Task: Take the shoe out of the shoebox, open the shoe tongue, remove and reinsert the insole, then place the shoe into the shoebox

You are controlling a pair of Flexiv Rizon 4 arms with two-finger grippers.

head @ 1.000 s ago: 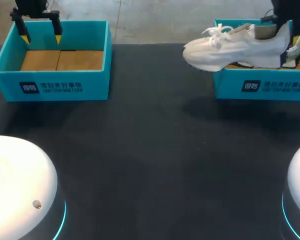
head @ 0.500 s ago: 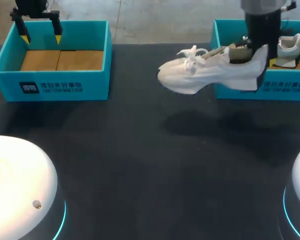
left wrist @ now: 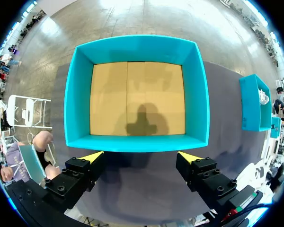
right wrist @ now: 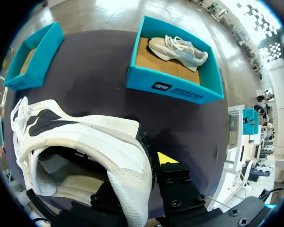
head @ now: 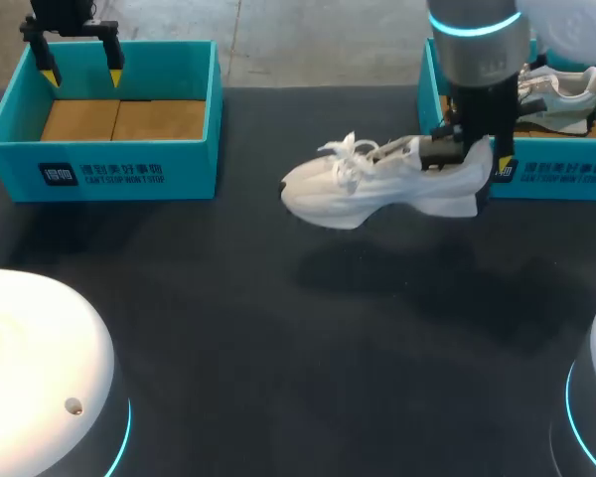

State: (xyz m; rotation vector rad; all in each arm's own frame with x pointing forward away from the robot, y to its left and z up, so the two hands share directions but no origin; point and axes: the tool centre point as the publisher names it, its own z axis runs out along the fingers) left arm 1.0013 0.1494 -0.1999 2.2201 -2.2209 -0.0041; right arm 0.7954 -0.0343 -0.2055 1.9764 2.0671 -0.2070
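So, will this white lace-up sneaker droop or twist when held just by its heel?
Probably stiff: the white lace-up sneaker juts out nearly level though the right fingers pinch only its heel. Likely light: that pinch alone carries it. Its loose laces may flop and snag.

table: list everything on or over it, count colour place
table: 1, black, under everything
left shoebox: 1, teal, far left, only a tan cardboard floor inside
right shoebox: 1, teal, far right
boxed shoe: 1, off-white, lying in the right shoebox
held shoe: 1, white, in the air over the table's middle, toe pointing left
left gripper: 1, black with yellow tips, open, above the left shoebox
right gripper: 1, shut on the held shoe's heel
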